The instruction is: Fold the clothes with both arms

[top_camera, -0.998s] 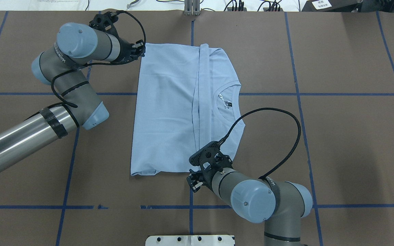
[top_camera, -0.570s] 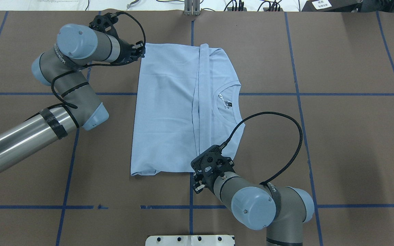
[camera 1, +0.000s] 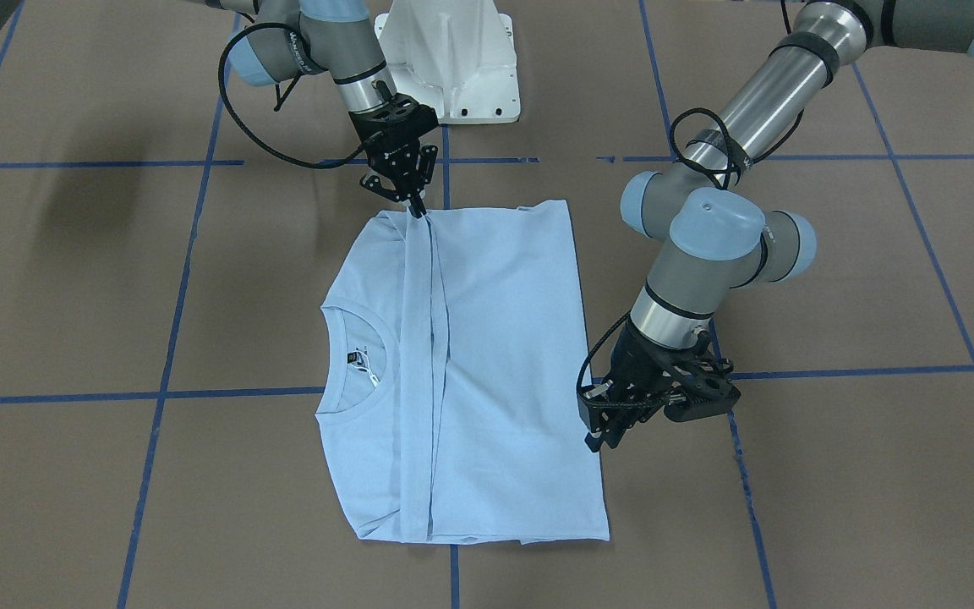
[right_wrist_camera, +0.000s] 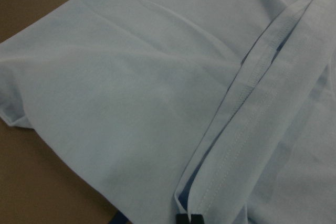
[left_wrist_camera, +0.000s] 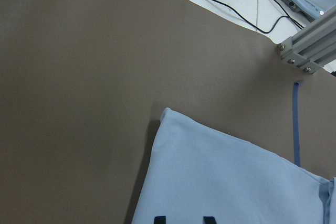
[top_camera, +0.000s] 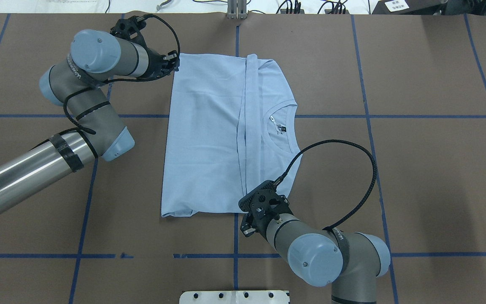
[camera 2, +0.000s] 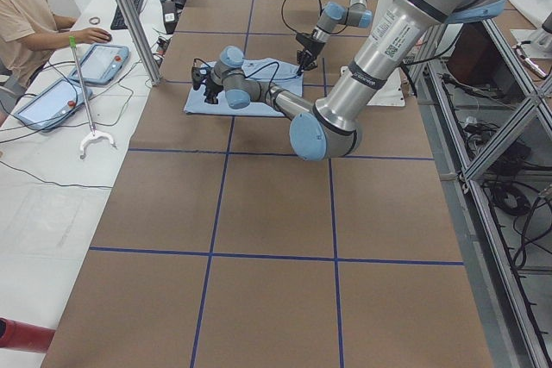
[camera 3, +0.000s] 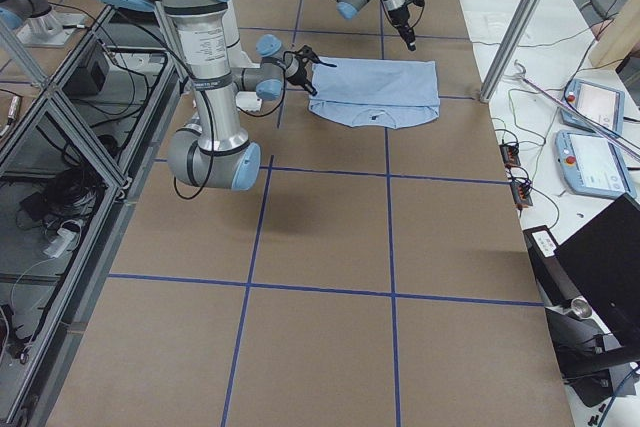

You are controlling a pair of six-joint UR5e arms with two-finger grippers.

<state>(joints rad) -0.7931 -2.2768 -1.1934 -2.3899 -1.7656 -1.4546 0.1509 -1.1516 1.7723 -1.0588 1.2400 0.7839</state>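
Light blue short-sleeved T-shirt [camera 1: 504, 364] flat, centre of front-facing view; black right gripper [camera 1: 415, 207] pinching top hem, black left gripper [camera 1: 597, 438] parted at right edge.

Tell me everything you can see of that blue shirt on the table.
The T-shirt is light blue, soft thin knit, lying flat on the brown table, folded over on itself so its stitched hem runs as a band across it beside the ribbed round collar, which shows a small dark label. A few shallow wrinkles. The left gripper sits open at a corner away from the robot; the right gripper is at the hem's end nearest the robot.
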